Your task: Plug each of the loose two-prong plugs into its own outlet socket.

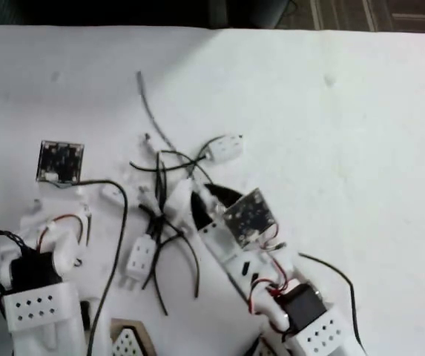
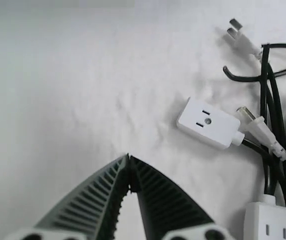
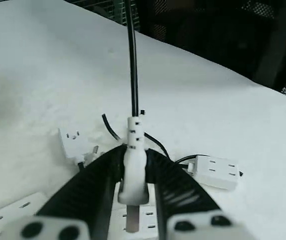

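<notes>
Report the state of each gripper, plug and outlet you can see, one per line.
left gripper: shut, empty.
right gripper: shut on white two-prong plug with black cord, a prong bare, not seated.
white plastic outlet block under it: visible slots empty.
loose white plug: prongs bare, unplugged.
small white single-socket outlet: socket empty.
white outlet strip: visible sockets empty.

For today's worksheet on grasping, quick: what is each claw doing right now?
Left claw: closed, holding nothing.
Right claw: closed on a plug.
</notes>
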### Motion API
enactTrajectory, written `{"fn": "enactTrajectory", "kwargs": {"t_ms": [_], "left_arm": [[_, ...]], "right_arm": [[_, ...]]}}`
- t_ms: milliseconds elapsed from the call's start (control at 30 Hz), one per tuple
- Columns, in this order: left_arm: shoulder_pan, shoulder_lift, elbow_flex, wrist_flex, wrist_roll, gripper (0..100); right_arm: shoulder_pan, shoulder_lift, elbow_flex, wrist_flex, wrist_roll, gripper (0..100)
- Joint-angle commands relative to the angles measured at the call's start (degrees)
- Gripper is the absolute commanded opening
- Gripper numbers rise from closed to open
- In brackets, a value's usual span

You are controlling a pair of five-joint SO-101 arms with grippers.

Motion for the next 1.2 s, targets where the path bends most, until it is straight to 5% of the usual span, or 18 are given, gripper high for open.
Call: {"fn": "enactTrajectory", "kwargs": {"t_ms": [0, 700, 1167], "left_arm": [[6.3, -1.0, -0.3, -2.5, 0.7, 3], [33.5, -1.1, -11.5, 7.0, 1.0, 8], [40.0, -1.1, -13.5, 7.0, 5.5, 7]], "right_arm": [[-5.7, 0.0, -4.0, 3.6, -1.3, 1.7], [-11.3, 0.1, -8.1, 10.3, -4.6, 1.7], [-11.6, -0.3, -8.1, 11.6, -4.7, 1.7]]}}
